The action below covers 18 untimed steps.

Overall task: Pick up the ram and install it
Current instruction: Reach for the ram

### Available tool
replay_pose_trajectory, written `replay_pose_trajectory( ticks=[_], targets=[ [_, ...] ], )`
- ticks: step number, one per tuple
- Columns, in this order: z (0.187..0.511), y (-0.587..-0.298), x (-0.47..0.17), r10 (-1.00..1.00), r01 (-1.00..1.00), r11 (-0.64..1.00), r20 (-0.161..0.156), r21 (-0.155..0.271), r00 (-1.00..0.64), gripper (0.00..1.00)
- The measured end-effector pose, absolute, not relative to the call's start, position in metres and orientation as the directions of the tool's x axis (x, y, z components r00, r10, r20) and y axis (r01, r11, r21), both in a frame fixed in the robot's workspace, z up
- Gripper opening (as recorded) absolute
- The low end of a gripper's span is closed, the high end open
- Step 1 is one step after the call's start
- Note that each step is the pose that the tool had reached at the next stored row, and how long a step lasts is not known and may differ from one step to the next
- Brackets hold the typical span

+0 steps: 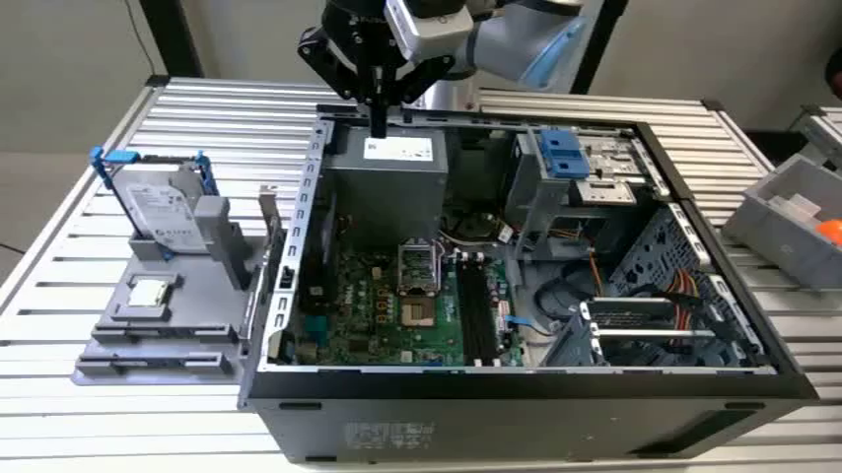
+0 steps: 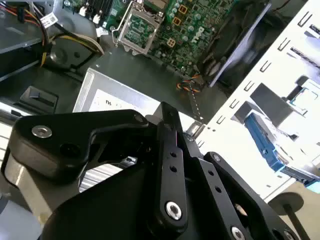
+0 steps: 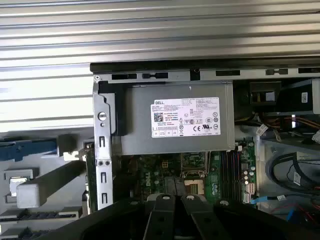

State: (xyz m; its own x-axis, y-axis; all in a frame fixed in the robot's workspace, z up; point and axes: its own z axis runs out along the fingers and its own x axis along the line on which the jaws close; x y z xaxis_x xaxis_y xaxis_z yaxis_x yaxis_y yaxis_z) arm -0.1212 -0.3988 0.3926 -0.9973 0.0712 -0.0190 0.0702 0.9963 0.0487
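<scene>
A thin expansion card with a metal bracket stands on edge at the right side of the grey stand [image 1: 158,340], close against the open computer case's wall [image 1: 312,197]. My gripper [image 1: 379,128] hangs well above it, over the case's far edge and the power supply box [image 1: 388,177]. Its black fingers [image 2: 168,135] are shut together, and nothing shows between them. In the first wrist view the gripper [image 3: 178,200] points down at the motherboard. The long black memory slots [image 1: 476,310] lie beside the processor socket [image 1: 414,281].
On the stand sit a grey hard drive in a blue frame [image 1: 165,207] and a small square silver chip [image 1: 149,293]. Inside the case are a blue drive bay latch [image 1: 563,153], cables and a metal cage [image 1: 645,330]. A grey bin [image 1: 790,212] stands at the exterior view's right.
</scene>
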Motion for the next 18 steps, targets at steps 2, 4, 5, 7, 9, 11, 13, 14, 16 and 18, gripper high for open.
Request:
replay_pose_trajectory(
  ticks=[2, 4, 5, 7, 9, 11, 13, 14, 16, 18],
  targets=[
    [0.3926, -0.3988, -0.1212, 0.071, 0.070, 0.996, -0.019, 0.049, -0.997, 0.00],
    [0.3926, -0.3988, -0.1212, 0.071, 0.070, 0.996, -0.019, 0.049, -0.997, 0.00],
    [0.3926, -0.3988, -0.1212, 0.071, 0.070, 0.996, -0.019, 0.049, -0.997, 0.00],
    [0.3926, -0.3988, -0.1212, 0.071, 0.070, 0.996, -0.019, 0.049, -0.997, 0.00],
    [0.3926, -0.3988, -0.1212, 0.071, 0.070, 0.996, -0.019, 0.049, -0.997, 0.00],
    [0.3926, -0.3988, -0.1212, 0.071, 0.070, 0.996, -0.019, 0.049, -0.997, 0.00],
    [0.3926, -0.3988, -0.1212, 0.071, 0.070, 0.996, -0.019, 0.049, -0.997, 0.00],
    [0.3926, -0.3988, -0.1212, 0.071, 0.070, 0.996, -0.019, 0.049, -0.997, 0.00],
    [0.3926, -0.3988, -0.1212, 0.071, 0.070, 0.996, -0.019, 0.049, -0.997, 0.00],
    [0.3926, -0.3988, -0.1212, 0.071, 0.070, 0.996, -0.019, 0.049, -0.997, 0.00]
  ],
)
